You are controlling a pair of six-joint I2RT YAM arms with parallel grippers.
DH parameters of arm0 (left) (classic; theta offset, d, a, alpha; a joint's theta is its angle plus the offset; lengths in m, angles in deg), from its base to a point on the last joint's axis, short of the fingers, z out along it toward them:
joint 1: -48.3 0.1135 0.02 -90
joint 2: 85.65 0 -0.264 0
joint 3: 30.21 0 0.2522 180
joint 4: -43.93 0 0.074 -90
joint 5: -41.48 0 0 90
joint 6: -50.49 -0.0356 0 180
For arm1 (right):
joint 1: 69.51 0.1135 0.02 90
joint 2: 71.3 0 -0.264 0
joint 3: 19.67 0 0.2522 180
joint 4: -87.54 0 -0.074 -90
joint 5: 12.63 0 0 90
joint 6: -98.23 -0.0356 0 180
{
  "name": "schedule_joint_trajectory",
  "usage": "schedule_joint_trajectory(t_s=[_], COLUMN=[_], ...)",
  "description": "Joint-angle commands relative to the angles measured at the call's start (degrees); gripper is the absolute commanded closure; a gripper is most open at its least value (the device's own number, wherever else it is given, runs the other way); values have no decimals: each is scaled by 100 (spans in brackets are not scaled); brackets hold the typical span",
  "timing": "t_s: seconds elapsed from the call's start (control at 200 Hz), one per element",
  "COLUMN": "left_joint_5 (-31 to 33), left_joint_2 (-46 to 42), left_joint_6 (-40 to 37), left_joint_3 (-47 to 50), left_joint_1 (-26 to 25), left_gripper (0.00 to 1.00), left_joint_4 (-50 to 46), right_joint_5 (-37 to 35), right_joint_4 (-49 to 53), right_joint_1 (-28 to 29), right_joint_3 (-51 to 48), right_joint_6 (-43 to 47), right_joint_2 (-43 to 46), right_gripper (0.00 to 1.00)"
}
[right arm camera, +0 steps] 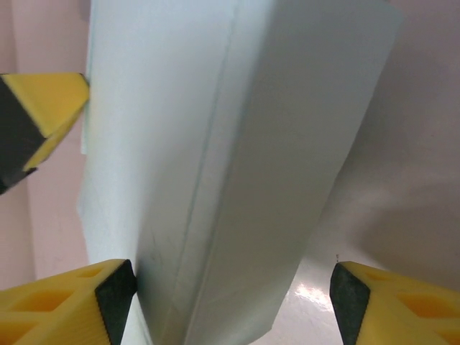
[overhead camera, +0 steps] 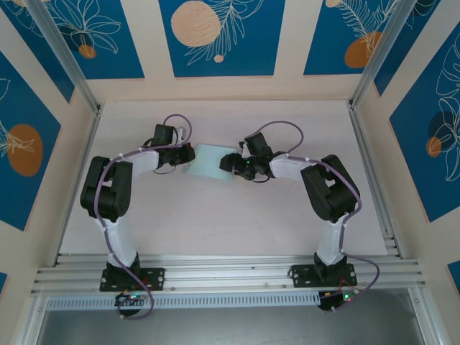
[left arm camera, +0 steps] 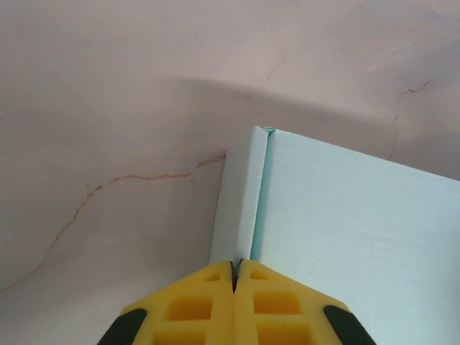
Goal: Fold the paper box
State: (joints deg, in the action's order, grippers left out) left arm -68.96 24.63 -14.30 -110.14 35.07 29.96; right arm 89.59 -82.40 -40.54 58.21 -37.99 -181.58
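Two arms engaged: left gripper (left arm camera: 235, 269) pinched closed on the paper box (left arm camera: 345, 230) edge, right gripper (right arm camera: 231, 291) gapes astride it gripping nothing, so close squarely without crushing.

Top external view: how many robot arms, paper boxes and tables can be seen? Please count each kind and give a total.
Robot arms: 2 (left arm, right arm)
Paper box: 1
Table: 1
Total: 4

Soft even light; the paper box (right arm camera: 237, 165) blurred close-up
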Motion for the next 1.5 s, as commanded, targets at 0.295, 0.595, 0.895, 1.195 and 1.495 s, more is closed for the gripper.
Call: schedule_joint_trajectory(t_s=[0.295,0.595,0.895,1.195,1.495], left_joint_5=[51,226,461,1686,2370], left_joint_2=[213,-1234,-3489,-3657,-2930], left_joint_6=[108,-382,-4250,-6881,-7346], left_joint_3=[385,1030,3269,3343,2509], left_joint_1=[101,145,-1086,-2528,-3005], left_gripper=[92,39,0,0,0], left_joint_4=[-561,143,3184,2382,1158], right_joint_5=[1117,1126,1809,2913,3317], right_joint_4=[-1435,-364,1425,2604,3061], right_joint_1=[-185,-273,-717,-939,-954], right_joint_3=[96,13,83,198,45], right_joint_6=[-677,-1095,-1159,-1155,-1142], right_joint_2=[-503,284,1186,1337,1379], right_gripper=[52,56,56,55,54])
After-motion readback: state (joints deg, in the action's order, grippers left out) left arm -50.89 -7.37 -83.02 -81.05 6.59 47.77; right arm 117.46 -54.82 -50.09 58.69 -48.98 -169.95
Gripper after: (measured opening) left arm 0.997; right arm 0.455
